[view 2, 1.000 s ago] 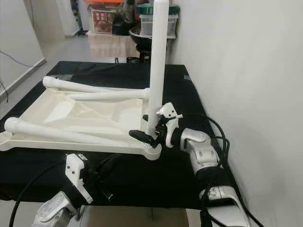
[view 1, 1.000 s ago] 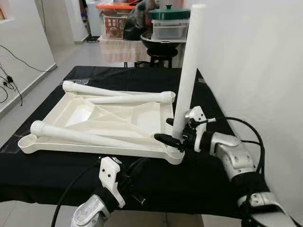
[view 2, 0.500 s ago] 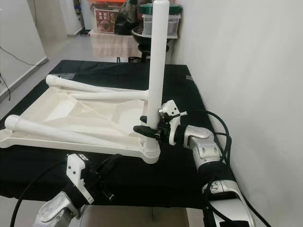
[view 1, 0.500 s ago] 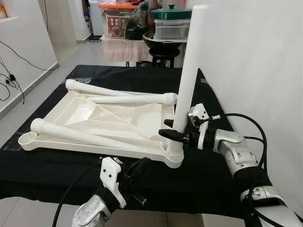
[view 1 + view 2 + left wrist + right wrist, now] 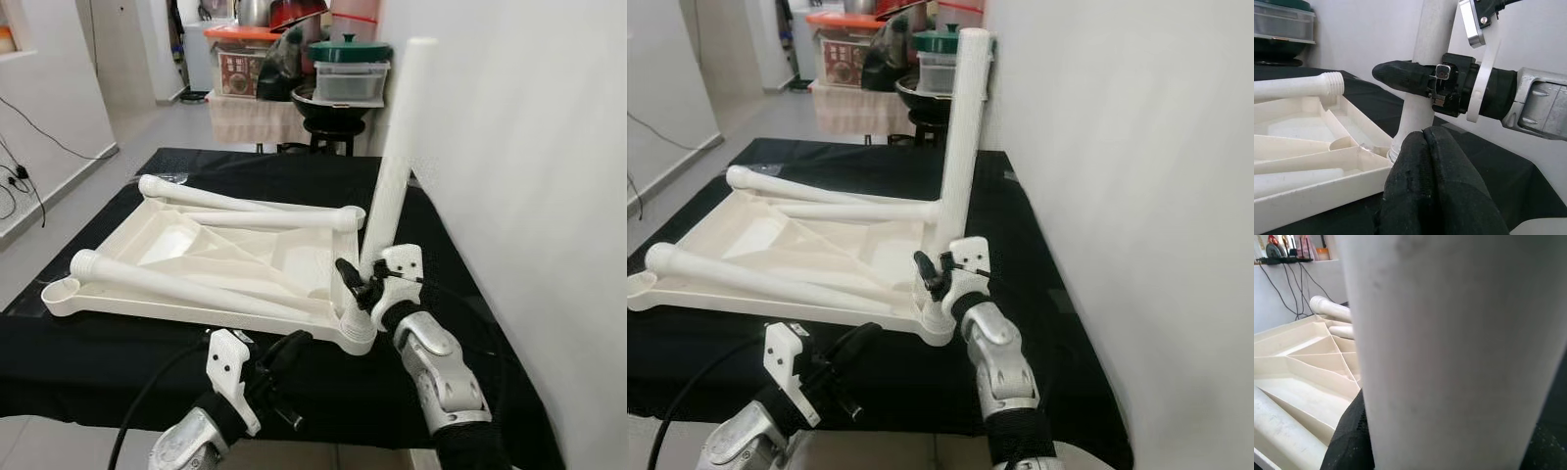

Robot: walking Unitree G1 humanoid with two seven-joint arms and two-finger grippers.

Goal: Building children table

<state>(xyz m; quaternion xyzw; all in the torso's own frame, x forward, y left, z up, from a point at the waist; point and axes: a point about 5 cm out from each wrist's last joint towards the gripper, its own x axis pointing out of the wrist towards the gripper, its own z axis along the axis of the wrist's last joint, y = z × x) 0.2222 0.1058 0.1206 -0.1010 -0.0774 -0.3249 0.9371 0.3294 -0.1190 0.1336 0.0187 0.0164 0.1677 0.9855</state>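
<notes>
right gripper [image 5: 361,284] clamping (upright) table leg [image 5: 394,166] — tabletop [image 5: 196,250]

Bright, even daylight; sharp focus

upright leg [image 5: 1449,347] cut off, filling frame

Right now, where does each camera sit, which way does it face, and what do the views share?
Left eye: head, looking down at upturned tabletop; both arms visible.
Right eye: head, same scene; right gripper clasps upright leg.
Left wrist: along shut left gripper toward the leg's socket; right gripper seen.
Right wrist: pressed close against the leg, tabletop beyond.
Shared: all four show the upright leg.
</notes>
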